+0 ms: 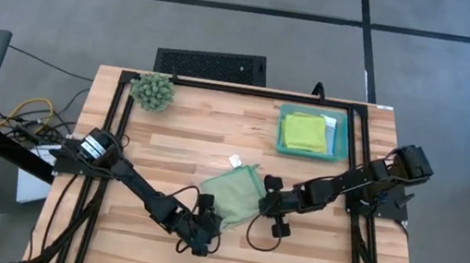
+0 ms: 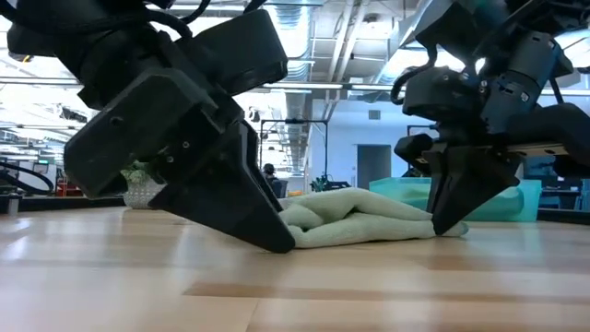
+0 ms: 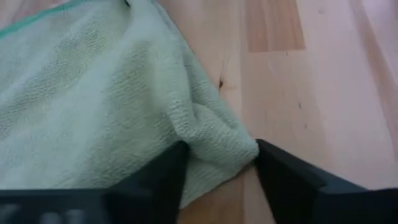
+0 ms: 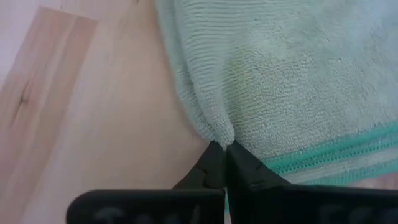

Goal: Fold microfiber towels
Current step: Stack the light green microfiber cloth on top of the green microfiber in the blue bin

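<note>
A pale sage green towel [image 1: 233,195] lies crumpled on the wooden table near its middle; it also shows in the low view [image 2: 369,221]. My left gripper [image 1: 204,231] is down at the towel's near left corner, its fingers closed in on bunched cloth [image 3: 217,146]. My right gripper [image 1: 271,213] is shut on the towel's right edge [image 4: 221,140]. A lime green towel [image 1: 303,131] lies folded in the teal tray [image 1: 338,142]. The yellow and light blue towels cannot be made out. My left gripper has the towel's near corner [image 3: 214,143] bunched between its two fingers [image 3: 158,177], which slant down onto the table. The cloth puckers between them, several layers thick. The rest of the towel lies slack on the table. My right gripper pinches a small fold at the towel's right edge [image 4: 219,138] between its shut fingertips [image 4: 211,165], close to the teal-stitched hem [image 4: 336,152]. The fingers point down at the table. The towel lies on the wood, puckered at the pinch.
The teal tray stands at the far right. A small spiky green plant [image 1: 153,91] stands at the far left corner. A small white tag [image 1: 235,160] lies just beyond the towel. Bare wood lies near and to the left.
</note>
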Motion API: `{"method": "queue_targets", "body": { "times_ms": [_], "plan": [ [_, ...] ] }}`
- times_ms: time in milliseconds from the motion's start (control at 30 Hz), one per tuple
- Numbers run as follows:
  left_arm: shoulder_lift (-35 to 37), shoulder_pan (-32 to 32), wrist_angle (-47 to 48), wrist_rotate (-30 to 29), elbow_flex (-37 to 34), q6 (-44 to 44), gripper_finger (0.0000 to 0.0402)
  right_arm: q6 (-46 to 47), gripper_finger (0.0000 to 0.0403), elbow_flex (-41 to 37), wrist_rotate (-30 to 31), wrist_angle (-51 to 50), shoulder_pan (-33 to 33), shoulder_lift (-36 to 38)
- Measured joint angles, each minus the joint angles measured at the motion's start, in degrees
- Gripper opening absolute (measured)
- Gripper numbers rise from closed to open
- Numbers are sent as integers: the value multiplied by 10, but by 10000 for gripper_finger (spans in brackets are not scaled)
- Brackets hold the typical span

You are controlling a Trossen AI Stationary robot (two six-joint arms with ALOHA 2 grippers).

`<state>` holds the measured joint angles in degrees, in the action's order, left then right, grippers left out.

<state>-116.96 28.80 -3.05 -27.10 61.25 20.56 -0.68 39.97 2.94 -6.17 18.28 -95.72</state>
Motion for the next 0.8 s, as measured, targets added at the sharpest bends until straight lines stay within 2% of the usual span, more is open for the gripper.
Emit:
{"method": "queue_targets", "body": {
  "times_ms": [100,200,233,400,567,733,800],
  "plan": [
    [-1,6,1,-33,3,9,118,23,8,0,-1,-2,0,0],
    [0,9,36,-66,15,10,35,41,13,0,-5,-4,0,1],
    [0,8,51,-68,21,12,19,48,13,0,-10,-9,0,5],
    [3,8,159,-66,78,27,6,85,6,-3,-36,-54,0,49],
    [44,5,263,-63,155,-6,3,129,4,-3,-48,-102,0,141],
    [92,-39,301,-59,197,-59,2,176,3,7,-46,-171,-2,242],
    [108,-68,301,-38,209,-80,2,195,3,30,-44,-215,-4,279]
  ]
}}
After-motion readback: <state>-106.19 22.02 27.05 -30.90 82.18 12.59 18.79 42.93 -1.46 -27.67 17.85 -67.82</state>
